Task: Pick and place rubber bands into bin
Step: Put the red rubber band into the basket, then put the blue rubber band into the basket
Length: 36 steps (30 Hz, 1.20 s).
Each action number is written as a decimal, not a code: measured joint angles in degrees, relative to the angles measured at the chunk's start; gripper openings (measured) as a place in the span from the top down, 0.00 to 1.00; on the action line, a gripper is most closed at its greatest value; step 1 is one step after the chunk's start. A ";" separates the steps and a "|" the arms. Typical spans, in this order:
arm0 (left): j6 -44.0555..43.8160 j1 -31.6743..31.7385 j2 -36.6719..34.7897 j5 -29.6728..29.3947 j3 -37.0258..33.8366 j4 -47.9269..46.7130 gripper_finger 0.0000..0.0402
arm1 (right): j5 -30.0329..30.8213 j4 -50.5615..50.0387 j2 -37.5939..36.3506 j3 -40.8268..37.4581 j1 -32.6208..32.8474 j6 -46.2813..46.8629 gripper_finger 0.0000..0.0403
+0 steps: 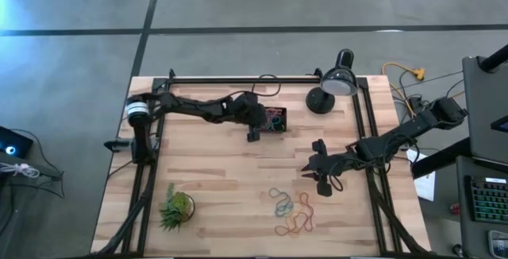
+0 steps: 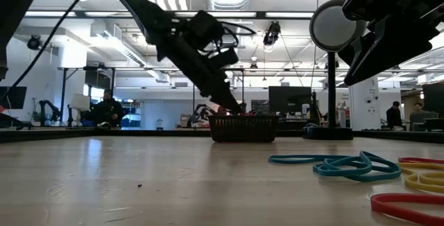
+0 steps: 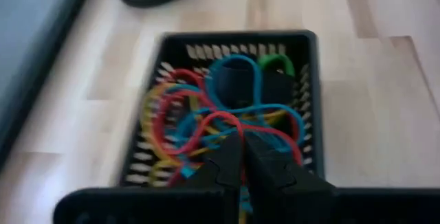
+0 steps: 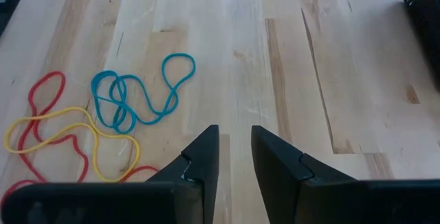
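black bin (image 1: 275, 119) at table's far middle, holding tangled bands. left gripper (image 1: 255, 129) closed on a red band, fingertips at bin's near rim. right gripper (image 4: 235, 157) part open, empty, above bare wood beside loose bands (image 1: 290, 212) near front edge.

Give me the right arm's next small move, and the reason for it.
Probably lower the right gripper toward the blue rubber bands on the table: its fingers are parted and empty, and those loose loops lie just ahead of it. The left gripper, shut, sits at the bin, which already holds bands.
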 joint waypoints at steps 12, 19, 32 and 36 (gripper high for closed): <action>-1.84 0.07 2.78 2.08 0.75 0.18 0.93 | 1.51 0.06 0.00 -0.22 -0.01 0.02 0.80; -2.13 0.05 1.77 0.59 0.75 0.50 0.73 | 1.51 0.15 0.00 -0.22 -0.01 0.22 0.78; -3.37 -3.38 -6.01 4.10 -0.76 -0.61 0.60 | 0.36 12.69 2.14 -4.13 0.01 -0.45 0.80; -3.37 -7.96 -11.28 5.00 -3.43 -2.28 0.60 | -5.02 22.87 7.14 -5.32 0.03 -3.16 0.78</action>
